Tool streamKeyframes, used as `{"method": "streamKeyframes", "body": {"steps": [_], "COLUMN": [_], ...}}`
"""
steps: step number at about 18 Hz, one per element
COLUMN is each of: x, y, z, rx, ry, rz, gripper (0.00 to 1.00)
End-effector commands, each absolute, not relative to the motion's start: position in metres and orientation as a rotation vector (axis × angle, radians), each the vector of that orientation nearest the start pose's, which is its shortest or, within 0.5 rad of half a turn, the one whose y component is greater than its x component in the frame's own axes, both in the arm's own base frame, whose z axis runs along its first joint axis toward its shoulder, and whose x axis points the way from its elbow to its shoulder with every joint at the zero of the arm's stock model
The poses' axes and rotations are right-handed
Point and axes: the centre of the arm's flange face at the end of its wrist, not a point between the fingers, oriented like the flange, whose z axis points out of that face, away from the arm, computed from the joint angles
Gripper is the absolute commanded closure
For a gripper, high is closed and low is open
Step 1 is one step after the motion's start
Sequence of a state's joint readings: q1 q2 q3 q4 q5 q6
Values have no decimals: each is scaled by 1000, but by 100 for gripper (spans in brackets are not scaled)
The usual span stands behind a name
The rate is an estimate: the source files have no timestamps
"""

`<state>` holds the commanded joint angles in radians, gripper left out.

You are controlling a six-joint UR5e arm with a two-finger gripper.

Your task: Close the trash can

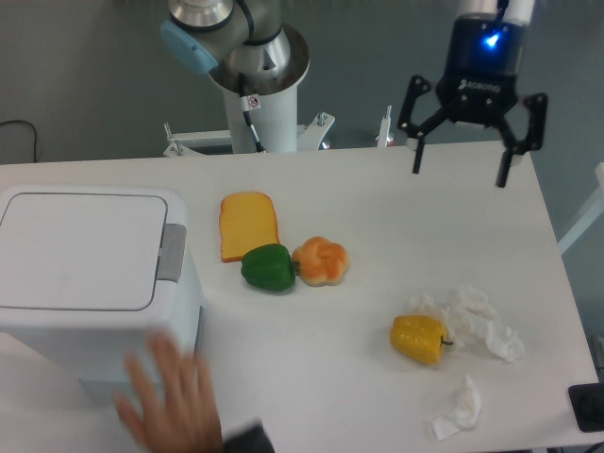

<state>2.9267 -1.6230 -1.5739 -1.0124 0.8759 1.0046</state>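
A white trash can (90,283) sits at the bench's (377,226) left, lid down flat. The gripper (460,176) hovers far right, jaws spread and empty. A blurred hand (175,401) reaches near the can's front.

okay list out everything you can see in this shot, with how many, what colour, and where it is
trash can: 1, white with a grey latch tab, left side of the table, lid down flat
slice of bread: 1, orange-yellow, just right of the trash can
green pepper: 1, green, below the bread, touching the bun
bun: 1, light orange, table centre
yellow pepper: 1, yellow, lower right, against the tissue
crumpled tissue: 2 pieces, white, lower right, the smaller near the front edge
table: 1, white
human hand: 1, blurred, bottom edge in front of the trash can
gripper: 1, black, open, empty, above the table's far right edge
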Motion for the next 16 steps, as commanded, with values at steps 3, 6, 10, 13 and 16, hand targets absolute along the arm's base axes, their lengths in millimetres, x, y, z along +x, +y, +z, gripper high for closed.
{"method": "streamKeyframes", "body": {"steps": [3,6,10,13,16], "x": [-482,-470,-469,-471,-472], "y": [301,296,292,285,280], "z": [540,532,523,517,512], "rx": [-2427,-2573,-2727,-2794,-2805], "ry": [-124,-4,166,403,438], "rz": [321,416,514,570,546], "gripper": [0,0,0,0,0]}}
